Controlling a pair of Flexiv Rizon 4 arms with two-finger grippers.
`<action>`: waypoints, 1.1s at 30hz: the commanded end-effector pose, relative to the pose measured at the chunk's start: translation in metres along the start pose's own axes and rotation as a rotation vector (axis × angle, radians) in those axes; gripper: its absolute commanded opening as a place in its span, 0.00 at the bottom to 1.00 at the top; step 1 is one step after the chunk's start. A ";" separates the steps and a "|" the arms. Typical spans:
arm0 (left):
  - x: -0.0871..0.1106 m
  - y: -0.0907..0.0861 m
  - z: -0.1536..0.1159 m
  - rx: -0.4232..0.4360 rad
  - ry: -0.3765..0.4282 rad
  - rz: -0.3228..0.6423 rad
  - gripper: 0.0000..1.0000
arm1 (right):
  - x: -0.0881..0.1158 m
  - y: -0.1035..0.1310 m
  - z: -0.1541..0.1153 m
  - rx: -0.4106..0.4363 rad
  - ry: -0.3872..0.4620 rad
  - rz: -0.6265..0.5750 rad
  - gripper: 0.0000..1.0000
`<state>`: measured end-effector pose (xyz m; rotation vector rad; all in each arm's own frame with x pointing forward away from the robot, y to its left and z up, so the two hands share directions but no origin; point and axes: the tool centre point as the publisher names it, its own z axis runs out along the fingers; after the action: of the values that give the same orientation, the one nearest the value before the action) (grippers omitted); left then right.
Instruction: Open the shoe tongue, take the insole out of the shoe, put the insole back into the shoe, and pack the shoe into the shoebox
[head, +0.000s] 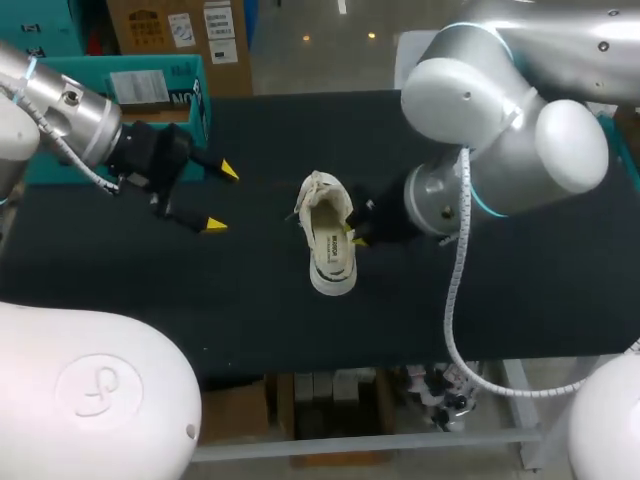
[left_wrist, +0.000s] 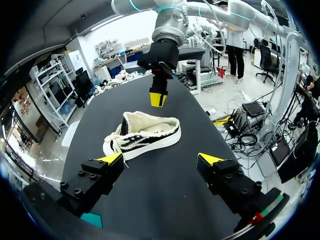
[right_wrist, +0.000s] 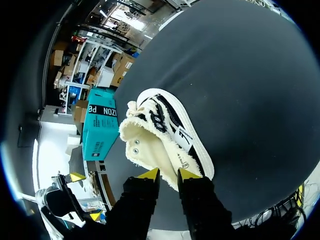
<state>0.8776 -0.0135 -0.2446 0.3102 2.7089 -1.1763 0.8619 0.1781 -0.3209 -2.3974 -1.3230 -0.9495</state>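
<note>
Item 1. Flat black table (head: 520, 300). Bare surface lies on every side of the shoe. The widest open stretches lie toward the right edge and between the shoe and the left arm. A narrower strip separates the shoe from the near edge.

Item 2. White canvas low-top shoe with black side stripe and frayed collar (head: 330, 245). It rests upright on its sole near the table's middle, toe toward the far edge, heel toward the near edge. The insole is visible inside the opening.

Item 3. Teal cardboard shoebox (right_wrist: 100, 132). It stands at the table's far left edge, beyond the shoe's toe and well apart from it.

Item 4. Left end effector (head: 220, 198). Its yellow-tipped fingers are spread wide with nothing between them. It hangs over bare table to the shoe's left, well apart, with the shoe lying ahead of it.

Item 5. Right end effector (right_wrist: 168, 175). It sits at the shoe's right collar rim, close to the heel. Whether it has hold of that rim cannot be told.
</note>
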 end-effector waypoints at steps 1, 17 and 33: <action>0.002 0.000 0.000 0.001 -0.007 0.000 1.00 | 0.003 0.006 0.001 0.620 -0.019 -0.002 1.00; -0.008 -0.029 0.045 -0.184 -0.122 -0.458 1.00 | -0.001 0.027 -0.011 0.674 -0.105 -0.276 1.00; -0.010 -0.018 0.068 -0.231 -0.122 -0.640 1.00 | -0.036 0.072 -0.032 0.813 -0.162 -0.685 1.00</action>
<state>0.8834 -0.0709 -0.2697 -0.6752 2.8656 -0.9591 0.8838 0.1181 -0.3086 -1.9622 -2.2411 -1.0418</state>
